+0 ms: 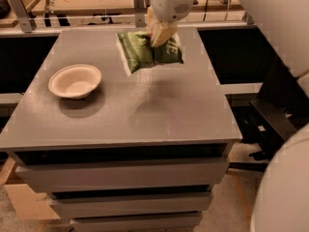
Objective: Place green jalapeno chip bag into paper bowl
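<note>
The green jalapeno chip bag (pixel 145 52) hangs in the air above the grey table (pixel 145 115), toward its back middle, and casts a faint shadow on the top. My gripper (pixel 161 33) comes down from the white arm at the top and is shut on the bag's upper right part. The paper bowl (pixel 75 80) stands upright and empty on the left side of the table, well to the left of and nearer than the bag.
The table has drawers (pixel 120 178) below its front edge. A workbench with metal posts (pixel 139 4) runs behind the table. A dark frame (pixel 270 124) stands to the right. Part of my white body (pixel 285 187) fills the lower right corner.
</note>
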